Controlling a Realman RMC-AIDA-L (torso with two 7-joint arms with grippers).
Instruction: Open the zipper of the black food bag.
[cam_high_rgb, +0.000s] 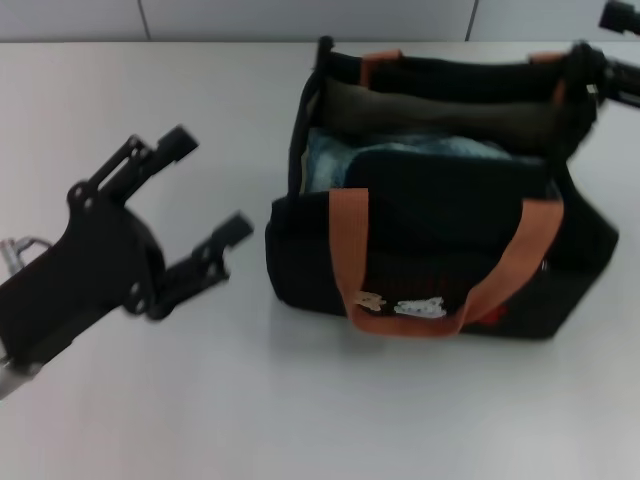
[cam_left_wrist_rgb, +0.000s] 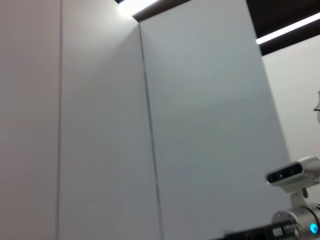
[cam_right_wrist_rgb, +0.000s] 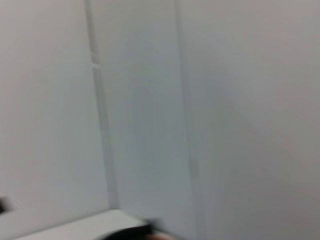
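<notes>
Splayed left tool (cam_high_rgb: 205, 188) beside gaping black food bag (cam_high_rgb: 440, 250)

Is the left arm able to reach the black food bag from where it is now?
Probably yes. The left tool hovers open over the table, beside the black food bag, with only bare tabletop between them. The bag's top already gapes open.

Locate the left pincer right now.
In the head view the left pincer hangs open over the white table on the robot's left, beside the black food bag but apart from it, fingers pointing toward the bag's far-left corner.
</notes>
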